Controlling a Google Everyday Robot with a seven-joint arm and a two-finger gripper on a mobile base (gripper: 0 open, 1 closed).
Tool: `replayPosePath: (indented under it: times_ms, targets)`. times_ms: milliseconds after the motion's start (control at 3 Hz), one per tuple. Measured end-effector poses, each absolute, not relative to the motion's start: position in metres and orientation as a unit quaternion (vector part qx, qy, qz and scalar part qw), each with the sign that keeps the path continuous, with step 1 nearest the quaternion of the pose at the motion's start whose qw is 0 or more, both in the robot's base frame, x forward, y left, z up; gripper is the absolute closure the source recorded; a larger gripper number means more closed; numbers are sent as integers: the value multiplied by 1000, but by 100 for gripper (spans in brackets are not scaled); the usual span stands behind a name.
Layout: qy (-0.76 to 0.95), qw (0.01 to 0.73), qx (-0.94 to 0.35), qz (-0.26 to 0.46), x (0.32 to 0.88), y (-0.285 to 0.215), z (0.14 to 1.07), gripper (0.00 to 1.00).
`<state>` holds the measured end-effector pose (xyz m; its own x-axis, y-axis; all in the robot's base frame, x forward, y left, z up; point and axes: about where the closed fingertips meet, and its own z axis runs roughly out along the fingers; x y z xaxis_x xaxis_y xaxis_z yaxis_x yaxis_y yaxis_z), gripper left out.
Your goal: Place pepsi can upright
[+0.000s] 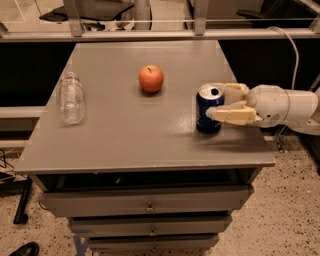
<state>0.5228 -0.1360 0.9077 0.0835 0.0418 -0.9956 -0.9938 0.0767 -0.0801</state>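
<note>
Recorded nearest the camera a stack of grey drawers (145,200) under the grey surface (125,140), with speckled floor (295,210) to the right.

Found the pepsi can (202,112) standing upright on the right front part of the surface, base flat, silver top with a dark opening facing up.

Found the hand (214,101) at the can, reaching in from the right on a white arm (285,105). Noted its two cream fingers (232,115) opening wider than the can, one toward the near side, the other toward the far side by the rim. Judged the can released from them; nothing held.

Logged a clear plastic bottle (71,97) lying on its side near the left edge, well apart from the can.

Noted an apple (151,78) farther back, about mid-surface, left of the can and apart from it.

Noted beyond the far edge a metal rail (150,34) running across, part of an office chair (85,10) behind it, and a pale cable (290,45) curving down at the right above the arm.
</note>
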Motion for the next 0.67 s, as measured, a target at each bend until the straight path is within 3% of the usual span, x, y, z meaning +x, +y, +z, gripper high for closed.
replayPosePath:
  times_ms: [333,667]
  targets:
    - [498,543,-485,471,516,-144,901,0]
    - [517,536,-481,464,509,-160,895,0]
